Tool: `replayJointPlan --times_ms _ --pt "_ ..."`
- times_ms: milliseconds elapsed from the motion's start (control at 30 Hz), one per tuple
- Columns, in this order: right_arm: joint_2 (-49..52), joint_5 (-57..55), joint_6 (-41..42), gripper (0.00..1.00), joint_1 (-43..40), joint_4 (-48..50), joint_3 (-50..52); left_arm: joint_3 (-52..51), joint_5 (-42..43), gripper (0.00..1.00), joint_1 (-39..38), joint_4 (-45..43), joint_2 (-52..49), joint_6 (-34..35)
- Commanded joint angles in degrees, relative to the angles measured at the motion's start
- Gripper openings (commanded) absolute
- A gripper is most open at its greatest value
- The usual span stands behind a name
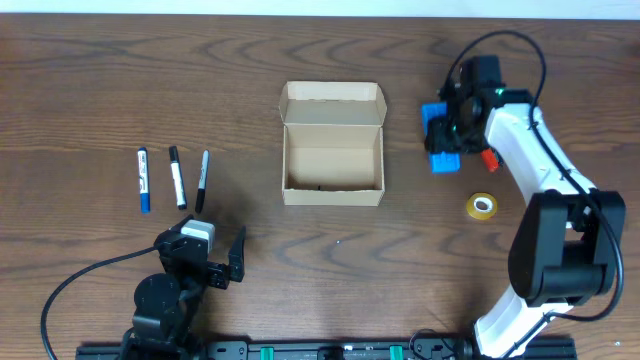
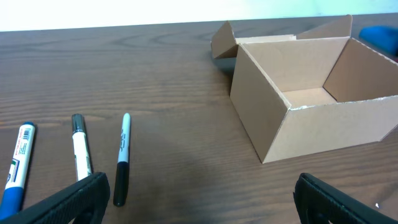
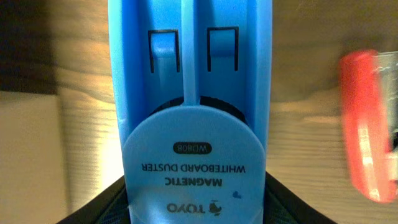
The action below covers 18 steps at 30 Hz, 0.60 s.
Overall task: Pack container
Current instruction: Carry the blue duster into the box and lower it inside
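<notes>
The container (image 1: pixel 333 188) is an open tan cardboard box in the middle of the table, its flap lid folded back. It also shows in the left wrist view (image 2: pixel 329 134), and its inside looks empty. A blue whiteboard duster (image 1: pixel 441 160) is held up off the table, right of the box. My right gripper (image 1: pixel 447 128) sits over it, and in the right wrist view the jaws (image 3: pixel 196 208) press both sides of the duster (image 3: pixel 189 74). My left gripper (image 1: pixel 203 262) is open and empty near the front left edge, its jaws (image 2: pixel 199 205) wide apart.
Three markers lie side by side left of the box: a blue one (image 1: pixel 143 180) (image 2: pixel 17 165), a white-bodied black one (image 1: pixel 177 177) (image 2: pixel 79 149) and a black one (image 1: pixel 202 180) (image 2: pixel 123 155). A red object (image 1: pixel 489 158) (image 3: pixel 367 124) lies beside the duster. A yellow tape roll (image 1: pixel 481 206) lies nearer.
</notes>
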State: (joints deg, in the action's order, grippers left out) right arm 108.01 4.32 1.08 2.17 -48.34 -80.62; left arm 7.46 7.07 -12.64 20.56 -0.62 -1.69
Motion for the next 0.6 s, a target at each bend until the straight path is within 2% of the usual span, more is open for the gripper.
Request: replayJointPlan --times_ms 0,167,367,567 --pt "-4.11 0.15 1.01 0.49 0.92 -3.19 -6.73 -1.25 -0.7 0.95 -0.13 0.17 0.37 0.2" --pt "-8.98 0.46 1.25 0.49 5.05 -5.92 -12.94 -1.25 -0.7 0.95 -0.13 0.17 0.37 0.2" --pt "-14.16 -0.07 0.98 0.49 15.3 -4.48 -13.84 -1.25 -0.7 0.95 -0.13 0.2 0.37 0.2" --pt "-12.59 -0.44 -6.78 0.49 25.99 -4.0 -13.7 -1.25 -0.7 0.95 -0.13 0.17 0.37 0.2"
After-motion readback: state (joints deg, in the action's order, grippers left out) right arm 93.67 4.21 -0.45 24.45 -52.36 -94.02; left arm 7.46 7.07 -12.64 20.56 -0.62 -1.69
